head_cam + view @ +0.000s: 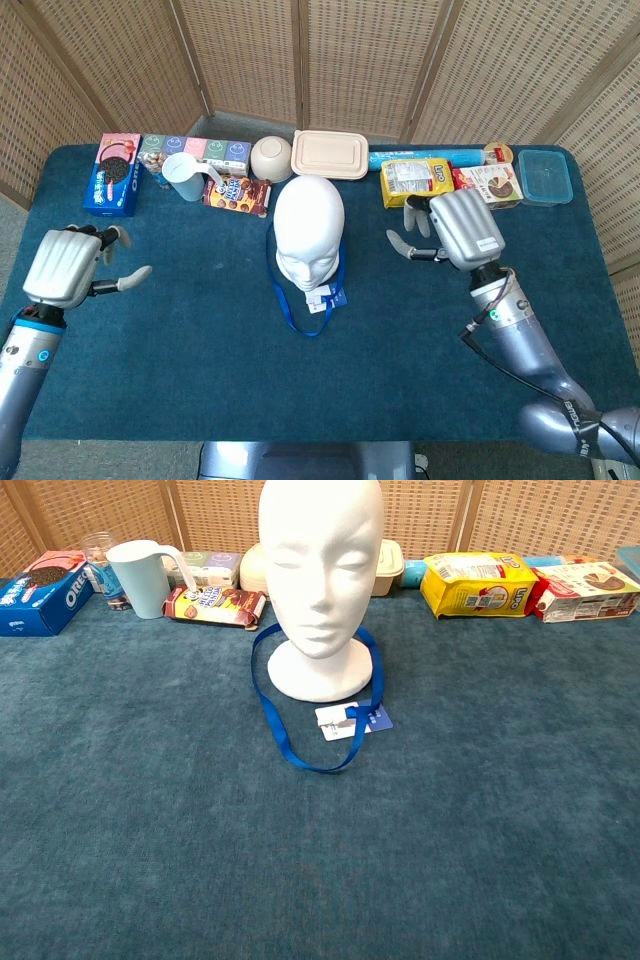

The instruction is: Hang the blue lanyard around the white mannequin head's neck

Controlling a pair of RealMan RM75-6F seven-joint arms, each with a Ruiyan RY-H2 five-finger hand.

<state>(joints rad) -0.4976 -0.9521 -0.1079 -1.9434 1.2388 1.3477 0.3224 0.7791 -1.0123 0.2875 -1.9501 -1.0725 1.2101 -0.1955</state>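
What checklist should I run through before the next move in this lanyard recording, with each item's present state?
1. Blue fabric lanyard loops around the white foam mannequin head's base: ok.
2. Strap up at the neck rather than lying on the blue cloth table: not ok, its front lies on the cloth.
3. White badge card visible in front of the base: ok.
4. Left hand holds nothing, fingers apart: ok.
5. Right hand holds nothing, fingers apart: ok.
6. Mannequin head upright: ok.
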